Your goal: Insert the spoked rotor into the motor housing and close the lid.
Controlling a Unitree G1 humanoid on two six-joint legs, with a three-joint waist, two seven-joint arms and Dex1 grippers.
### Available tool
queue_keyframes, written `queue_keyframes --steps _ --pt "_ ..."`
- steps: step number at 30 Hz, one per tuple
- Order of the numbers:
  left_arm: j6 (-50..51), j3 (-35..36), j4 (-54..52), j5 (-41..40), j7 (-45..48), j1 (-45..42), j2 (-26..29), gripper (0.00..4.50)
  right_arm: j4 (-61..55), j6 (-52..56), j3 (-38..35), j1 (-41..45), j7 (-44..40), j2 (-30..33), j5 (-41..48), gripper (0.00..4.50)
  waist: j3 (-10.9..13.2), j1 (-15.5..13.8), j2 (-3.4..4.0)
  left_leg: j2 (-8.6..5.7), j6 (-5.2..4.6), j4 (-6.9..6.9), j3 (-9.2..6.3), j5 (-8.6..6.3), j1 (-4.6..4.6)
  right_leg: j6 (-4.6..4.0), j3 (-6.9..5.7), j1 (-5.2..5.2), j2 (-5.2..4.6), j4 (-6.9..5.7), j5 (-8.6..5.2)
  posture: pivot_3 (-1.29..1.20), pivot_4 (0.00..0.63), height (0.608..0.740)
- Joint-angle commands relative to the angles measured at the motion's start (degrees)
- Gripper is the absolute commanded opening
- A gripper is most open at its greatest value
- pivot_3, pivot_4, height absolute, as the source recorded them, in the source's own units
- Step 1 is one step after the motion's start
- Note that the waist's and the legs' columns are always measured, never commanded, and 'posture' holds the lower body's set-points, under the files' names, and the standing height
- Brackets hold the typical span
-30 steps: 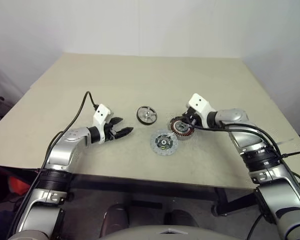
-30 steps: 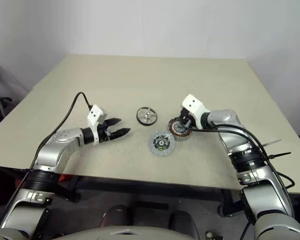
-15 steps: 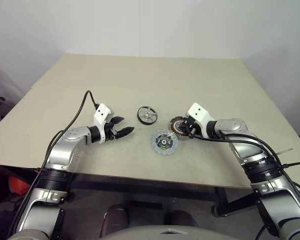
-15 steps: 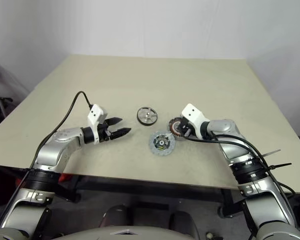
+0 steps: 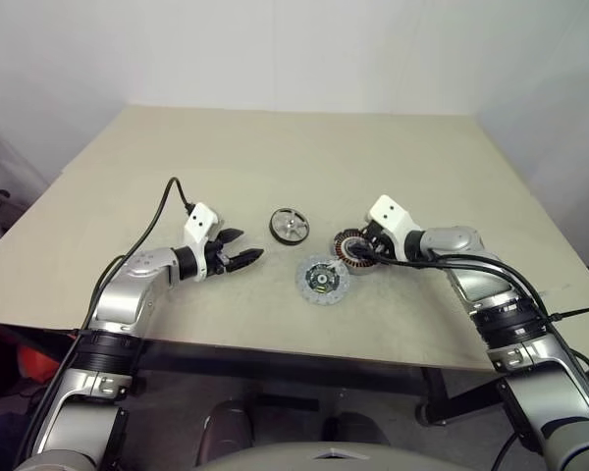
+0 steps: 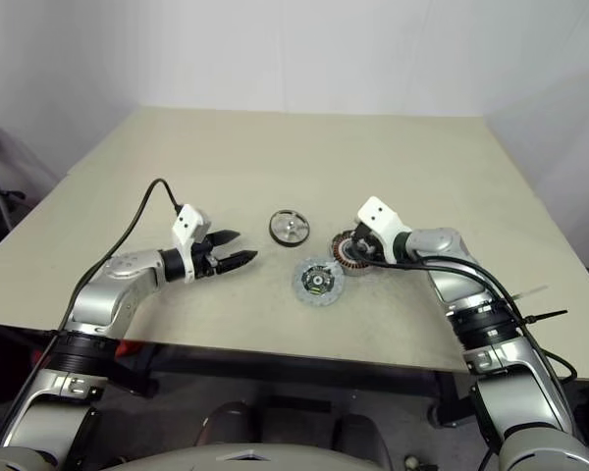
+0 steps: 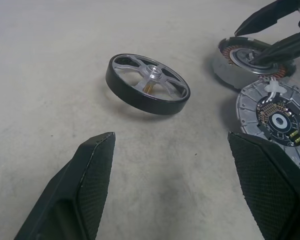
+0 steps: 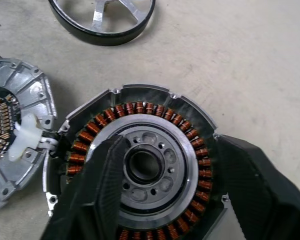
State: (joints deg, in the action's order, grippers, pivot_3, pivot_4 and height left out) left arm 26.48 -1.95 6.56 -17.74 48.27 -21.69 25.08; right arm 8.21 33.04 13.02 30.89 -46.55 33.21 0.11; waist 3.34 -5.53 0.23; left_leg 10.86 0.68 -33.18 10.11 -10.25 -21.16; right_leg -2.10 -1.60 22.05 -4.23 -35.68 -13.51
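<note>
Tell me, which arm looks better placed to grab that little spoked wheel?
Probably left. The left gripper is open, empty, aimed at the spoked rotor. The right gripper straddles the motor housing's wall.

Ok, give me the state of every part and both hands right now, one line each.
spoked rotor: flat on the table, apart from the housing, not inserted.
motor housing: on the table, open side up, coils exposed, no rotor inside.
lid: off the housing, beside it on the table, circuit face up.
left hand: open, empty, pointing toward the rotor.
right hand: open, one finger over the housing's centre, the other outside its wall.
</note>
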Motion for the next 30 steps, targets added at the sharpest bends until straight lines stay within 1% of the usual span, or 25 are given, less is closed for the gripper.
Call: queue_keyframes --steps 1,4,7,9,10,13,14,20,27,30 --pt "-1.4 0.7 -0.7 0.0 -0.2 -0.5 0.4 3.8 -1.0 -0.4 -0.5 0.9 -0.5 -0.2 0.5 2.8 0.0 0.0 0.0 0.0 0.0 0.0 0.0 0.0 -0.01 0.0 0.0 0.0 0.0 0.0 0.0 0.0 0.0 0.74" --pt "-1.5 0.6 -0.6 0.1 -0.3 -0.5 0.3 3.8 -1.3 0.0 -1.1 1.2 -0.5 -0.4 1.1 2.8 0.0 0.0 0.0 0.0 -0.01 0.0 0.0 -0.01 -0.01 0.0 0.0 0.0 0.0 0.0 0.0 0.0 0.0 0.74" --pt "-1.6 0.5 -0.3 0.2 -0.4 -0.6 0.2 3.8 -0.9 0.0 -1.7 1.4 -0.4 -0.7 1.5 2.2 0.0 0.0 0.0 0.0 -0.01 0.0 0.0 -0.01 0.0 0.0 0.0 0.01 0.0 -0.01 0.0 0.0 0.0 0.74" --pt "-1.8 0.5 -0.1 0.2 -0.4 -0.7 0.3 3.8 -0.8 0.0 -1.8 1.2 -0.4 -0.8 1.7 1.6 0.0 0.0 0.0 0.0 -0.01 0.0 0.0 -0.01 -0.01 0.0 0.0 0.02 0.0 -0.01 0.0 0.0 0.0 0.74" --pt "-1.9 0.5 0.0 0.3 -0.4 -0.7 0.3 3.8 -0.9 0.0 -1.9 1.2 -0.4 -0.7 1.7 1.14 0.0 0.0 0.0 0.0 -0.01 0.0 0.0 -0.01 -0.01 0.0 0.0 0.02 0.0 -0.01 0.0 0.0 0.0 0.74" --pt "-2.1 0.3 0.4 0.7 -0.6 -0.7 0.5 3.8 -1.2 -0.1 -1.9 0.8 -0.4 -0.5 1.8 0.13 0.0 0.0 0.0 -0.01 -0.01 0.0 0.0 0.0 -0.04 0.0 0.0 0.02 0.0 0.0 0.0 0.0 0.0 0.74" --pt "-2.1 0.3 0.4 0.7 -0.7 -0.7 0.5 3.8 -1.3 -0.2 -1.9 0.7 -0.4 -0.5 1.8 0.06 0.0 0.0 0.0 -0.01 -0.01 0.0 0.0 -0.01 -0.04 0.0 0.0 0.03 0.0 0.0 0.0 0.0 0.0 0.74" --pt "-2.2 0.2 0.4 1.0 -0.8 -0.5 0.4 3.8 -0.8 -0.2 -1.8 0.0 -0.3 -0.3 1.5 0.06 0.0 0.0 0.0 0.0 -0.01 0.0 0.0 -0.01 -0.04 0.0 0.0 0.03 0.0 0.0 0.0 0.0 0.0 0.74" --pt "-2.0 0.4 0.2 1.3 -1.1 -0.4 0.5 3.8 6.4 -1.5 -0.4 -2.0 0.1 -2.2 0.8 0.06 0.0 0.0 -0.06 0.0 -0.02 -0.01 0.0 -0.01 0.05 0.0 0.0 -0.06 0.0 0.0 0.0 0.0 0.0 0.74" --pt "-1.9 0.5 0.2 1.2 -1.2 -0.5 0.5 3.8 5.1 -0.8 -1.3 -1.8 -0.5 -2.9 2.1 0.06 -0.1 0.0 -0.11 0.0 -0.04 -0.01 0.0 -0.02 0.21 0.0 0.0 -0.2 0.0 -0.01 0.0 0.0 0.0 0.74"
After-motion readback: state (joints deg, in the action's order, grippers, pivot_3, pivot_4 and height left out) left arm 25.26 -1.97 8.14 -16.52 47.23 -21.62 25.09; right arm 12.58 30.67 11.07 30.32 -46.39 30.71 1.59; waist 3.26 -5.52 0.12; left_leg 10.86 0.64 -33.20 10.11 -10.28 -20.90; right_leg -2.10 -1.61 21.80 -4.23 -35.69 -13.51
